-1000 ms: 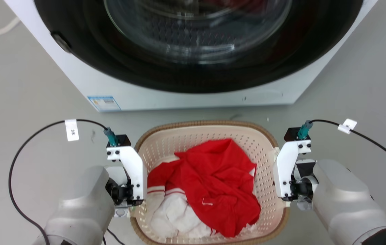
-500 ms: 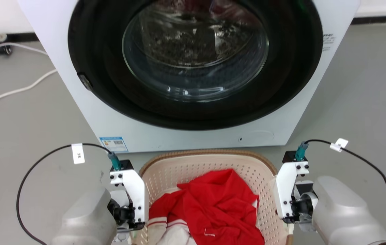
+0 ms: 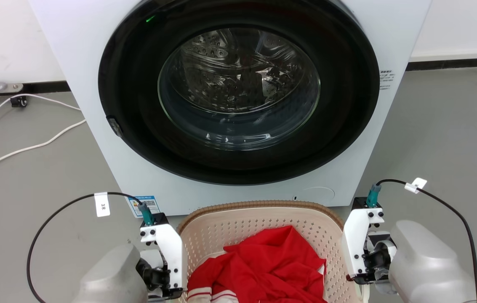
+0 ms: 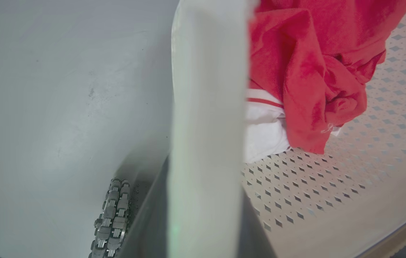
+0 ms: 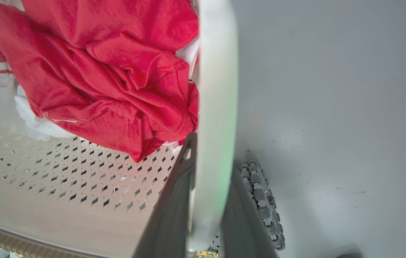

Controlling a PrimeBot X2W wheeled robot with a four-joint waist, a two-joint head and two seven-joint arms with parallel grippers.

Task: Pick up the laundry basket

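Observation:
The cream perforated laundry basket (image 3: 259, 205) with a brown woven-look rim sits at the bottom of the head view, in front of the washer. It holds a red garment (image 3: 272, 269) over white cloth (image 4: 263, 132). My left gripper (image 3: 166, 284) is at its left side and my right gripper (image 3: 364, 273) at its right side. In the left wrist view the white handle (image 4: 206, 89) runs up between the dark fingers (image 4: 151, 222), which are shut on it. The right wrist view shows the other white handle (image 5: 217, 89) clamped between dark fingers (image 5: 167, 218). Grey floor lies well below the basket in both wrist views.
A white front-loading washer (image 3: 74, 63) with a round dark door (image 3: 238, 88), shut, stands right behind the basket. White cables (image 3: 19, 149) trail over the grey floor at the left. Roller wheels of my base (image 4: 111, 215) (image 5: 263, 204) show under the handles.
The head view has swung upward, so more of the washer shows and the basket sits lower in the picture. Both grippers have stayed at the basket's sides.

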